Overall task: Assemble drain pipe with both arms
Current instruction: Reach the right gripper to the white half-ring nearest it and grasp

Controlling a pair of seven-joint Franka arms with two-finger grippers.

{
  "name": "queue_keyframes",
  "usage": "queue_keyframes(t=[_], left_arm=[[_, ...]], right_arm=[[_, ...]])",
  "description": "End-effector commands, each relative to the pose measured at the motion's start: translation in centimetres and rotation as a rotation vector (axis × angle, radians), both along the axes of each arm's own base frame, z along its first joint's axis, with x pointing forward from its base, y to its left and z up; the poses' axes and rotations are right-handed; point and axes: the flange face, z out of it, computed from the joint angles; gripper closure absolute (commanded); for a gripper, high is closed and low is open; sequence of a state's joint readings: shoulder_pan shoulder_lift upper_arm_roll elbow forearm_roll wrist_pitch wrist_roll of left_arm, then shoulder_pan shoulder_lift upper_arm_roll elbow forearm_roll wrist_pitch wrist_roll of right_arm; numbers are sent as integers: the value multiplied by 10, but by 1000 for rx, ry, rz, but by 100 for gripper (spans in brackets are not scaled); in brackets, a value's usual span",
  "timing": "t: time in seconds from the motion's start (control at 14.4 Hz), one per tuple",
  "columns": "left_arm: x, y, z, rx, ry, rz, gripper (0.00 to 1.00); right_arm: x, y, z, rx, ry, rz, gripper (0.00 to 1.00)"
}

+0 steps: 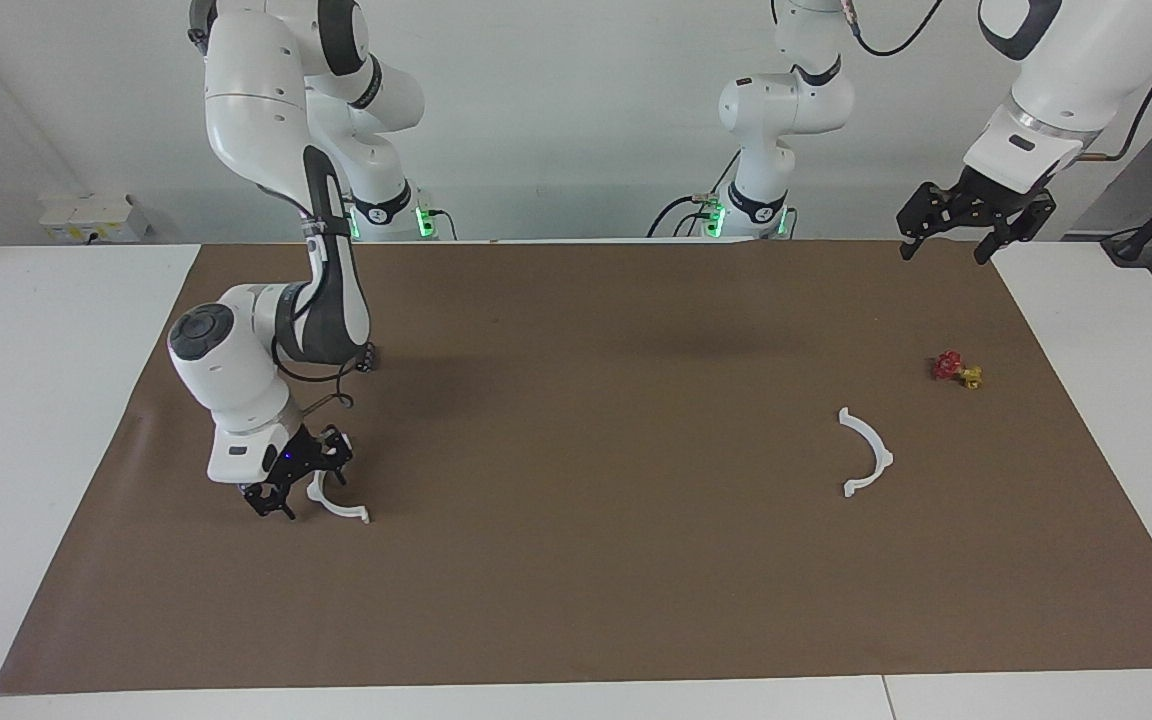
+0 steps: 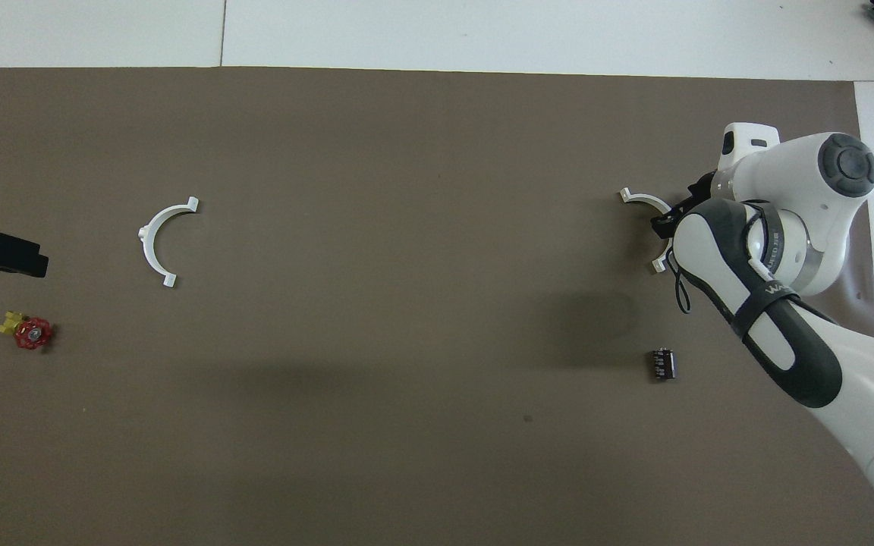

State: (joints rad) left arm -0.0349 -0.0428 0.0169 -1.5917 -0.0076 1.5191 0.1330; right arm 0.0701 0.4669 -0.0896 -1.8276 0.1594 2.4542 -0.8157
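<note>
Nearest my bases, in the upper part of the facing view, my left gripper [image 1: 944, 250] hangs in the air over the edge of the brown mat [image 1: 576, 600] at the left arm's end of the table [image 1: 26, 400]. Its fingers [image 1: 906, 248] are spread wide and hold nothing; this arm waits.

Next out, a small black cylinder [image 2: 662, 364] lies on the mat toward the right arm's end, in the lower part of the overhead view. A little red and yellow valve piece [image 1: 956, 368] lies toward the left arm's end.

Farther out are the two halves of the drain pipe, both flat on the mat and well apart. One white arc [image 1: 871, 452] lies toward the left arm's end, just past the valve piece, near mid-height in the facing view.

The other white arc [image 1: 341, 510] lies toward the right arm's end. My right gripper [image 1: 304, 487] is down low at it, with the fingers [image 1: 266, 503] apart on either side of the arc's curve. They have not closed on it, and I cannot tell whether they touch it.
</note>
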Motion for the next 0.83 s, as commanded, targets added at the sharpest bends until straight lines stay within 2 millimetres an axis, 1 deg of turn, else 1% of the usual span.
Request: queue_keyframes(t=[0.0, 0.07, 0.21, 0.28, 0.35, 0.49, 0.62, 0.69, 0.76], left_arm=[[-7, 0, 1, -13, 4, 8, 0], [-7, 0, 0, -13, 6, 10, 0], [-7, 0, 1, -13, 4, 8, 0], [-7, 0, 0, -13, 6, 10, 0], [-7, 0, 0, -13, 6, 10, 0], [-7, 0, 0, -13, 6, 8, 0], [-7, 0, 0, -13, 6, 10, 0], [-7, 0, 0, -13, 6, 8, 0], [-7, 0, 1, -13, 6, 8, 0]], right_arm=[[-9, -2, -11, 17, -5, -21, 40], [-12, -2, -12, 18, 0, -30, 45], [-14, -2, -14, 18, 5, -32, 57], [-14, -4, -15, 19, 6, -36, 74], [-14, -4, -15, 16, 6, -28, 100], [-14, -2, -15, 16, 9, -45, 100], [-12, 0, -10, 19, 14, -51, 100], [-10, 1, -4, 24, 18, -76, 100], [-7, 7, 6, 37, 38, -105, 100]])
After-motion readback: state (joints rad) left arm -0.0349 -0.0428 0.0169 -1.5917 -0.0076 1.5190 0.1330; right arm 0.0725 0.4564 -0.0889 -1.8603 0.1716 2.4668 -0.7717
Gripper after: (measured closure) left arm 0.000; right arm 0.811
